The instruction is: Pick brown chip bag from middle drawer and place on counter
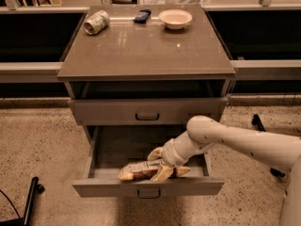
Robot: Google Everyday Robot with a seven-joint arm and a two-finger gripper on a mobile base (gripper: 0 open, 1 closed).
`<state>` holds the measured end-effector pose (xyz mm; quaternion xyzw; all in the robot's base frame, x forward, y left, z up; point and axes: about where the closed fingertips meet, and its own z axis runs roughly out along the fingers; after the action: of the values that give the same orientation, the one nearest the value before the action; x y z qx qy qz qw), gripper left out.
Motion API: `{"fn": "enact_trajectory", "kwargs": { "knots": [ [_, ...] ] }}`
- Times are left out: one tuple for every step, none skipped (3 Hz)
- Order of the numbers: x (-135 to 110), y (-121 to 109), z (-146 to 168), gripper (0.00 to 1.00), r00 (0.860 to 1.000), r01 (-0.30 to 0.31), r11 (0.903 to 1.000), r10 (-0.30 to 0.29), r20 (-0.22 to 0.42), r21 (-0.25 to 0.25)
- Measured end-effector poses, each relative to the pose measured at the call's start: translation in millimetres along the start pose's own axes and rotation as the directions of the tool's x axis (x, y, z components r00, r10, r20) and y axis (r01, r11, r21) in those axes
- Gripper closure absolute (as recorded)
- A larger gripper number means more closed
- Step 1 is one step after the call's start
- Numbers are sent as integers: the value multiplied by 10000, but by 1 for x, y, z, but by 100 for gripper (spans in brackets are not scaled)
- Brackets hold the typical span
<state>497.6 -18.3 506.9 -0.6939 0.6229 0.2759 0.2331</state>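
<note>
Brown chip bag (134,171), a soft foil packet with a dark face and tan ends, lies flat in the middle drawer (148,187), the wide shallow grey metal drawer which stands pulled out. The bag is close behind the drawer's front wall and parallel to it. The robot's cream two-finger gripper (155,167) is down inside the drawer at the right part of the bag. Its tan fingers (163,174) are spread, one toward the back and one toward the front wall, and the bag seems to lie between them; whether they touch it cannot be told. To do this step well, the fingers should probably close slowly across the narrow width of the bag, because foil slips and crushes easily. The lift should then go straight up and forward, clear of the closed grey drawer front (147,111) above. The glossy grey-brown counter (146,51) has free room in its middle, away from the green-white can (96,22) and the pale bowl (175,18).
</note>
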Motion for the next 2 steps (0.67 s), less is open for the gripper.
{"fn": "enact_trajectory", "kwargs": {
  "knots": [
    [7,-1,22,45,10000,-1,9997,4,100,-242],
    [9,-2,36,46,9998,51,9992,-44,182,-385]
  ]
}}
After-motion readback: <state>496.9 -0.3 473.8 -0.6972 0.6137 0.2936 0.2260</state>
